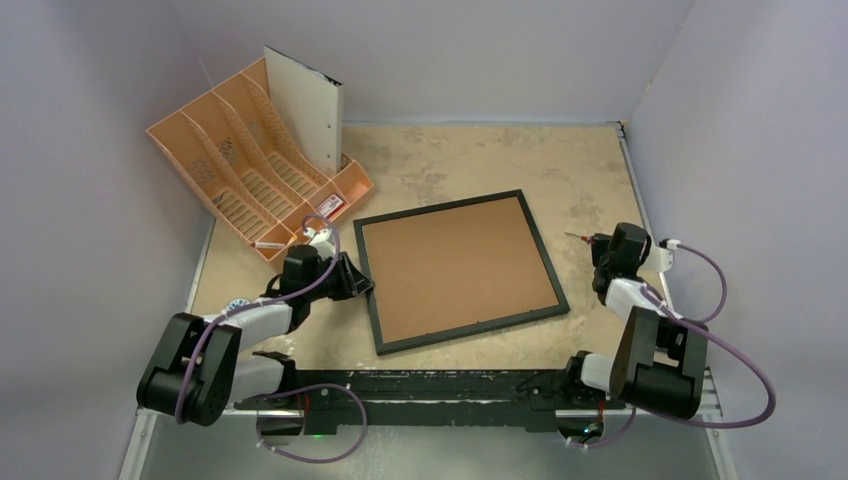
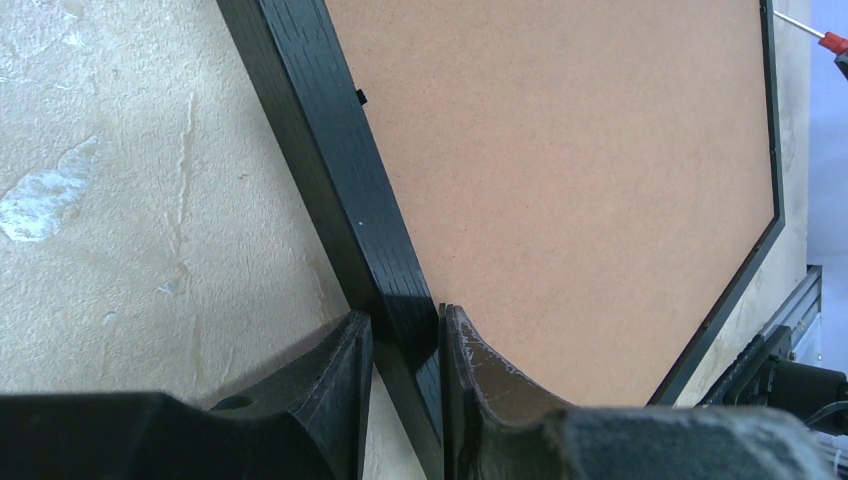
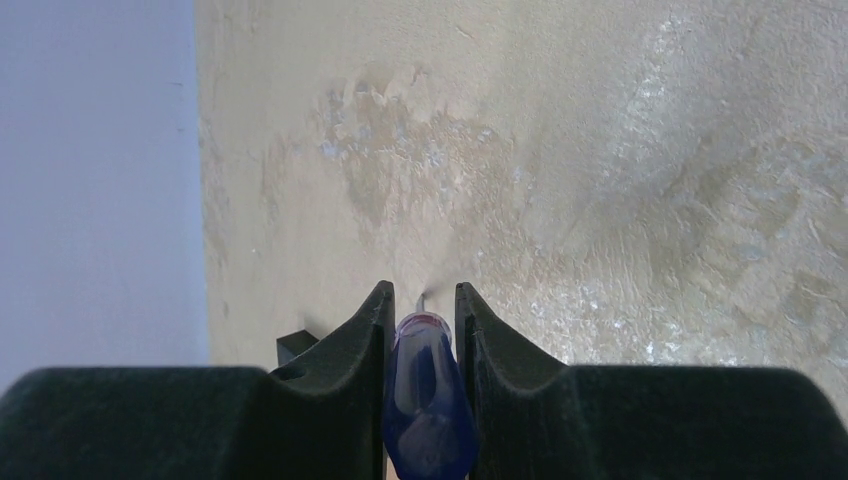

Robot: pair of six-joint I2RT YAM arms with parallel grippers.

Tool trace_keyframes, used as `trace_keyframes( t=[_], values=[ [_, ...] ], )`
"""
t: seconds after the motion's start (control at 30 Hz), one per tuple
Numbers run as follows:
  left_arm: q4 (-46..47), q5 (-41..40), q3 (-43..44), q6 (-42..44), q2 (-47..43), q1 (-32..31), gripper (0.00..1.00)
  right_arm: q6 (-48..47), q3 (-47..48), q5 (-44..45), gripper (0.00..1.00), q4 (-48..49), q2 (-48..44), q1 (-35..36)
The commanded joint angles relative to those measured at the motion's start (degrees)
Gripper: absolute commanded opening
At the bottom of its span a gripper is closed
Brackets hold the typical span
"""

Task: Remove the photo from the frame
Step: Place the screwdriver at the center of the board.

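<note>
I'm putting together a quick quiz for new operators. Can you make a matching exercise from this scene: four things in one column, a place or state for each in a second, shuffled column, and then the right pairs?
Things:
1. frame
2. left gripper
3. right gripper
4. orange file organiser

Places or states:
A. at the far left of the table, with a white sheet upright in it
B. lying flat, brown back upward
C. shut on a blue-handled screwdriver
D. shut on the frame's black edge

Pairs: 1-B, 2-D, 3-C, 4-A
</note>
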Motion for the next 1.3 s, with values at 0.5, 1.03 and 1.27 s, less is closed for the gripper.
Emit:
trace_keyframes(
  t=[0.5, 1.03, 1.27],
  values=[
    [-5.3, 3.5, -0.6, 1.5, 0.3, -0.7, 0.00, -6.9, -12.1, -2.1, 0.47, -7.4, -12.9, 0.0],
    [-16.9, 0.2, 5.9, 4.2, -6.7, -0.7, 0.29, -20.0, 1.0, -11.7, 0.63, -18.6, -13.4, 0.0],
    [-26.5, -2.5, 15.5, 8.9, -9.8, -0.7, 0.41, -26.1, 5.1, -31.5, 0.66, -30.2, -12.9, 0.1]
  ],
)
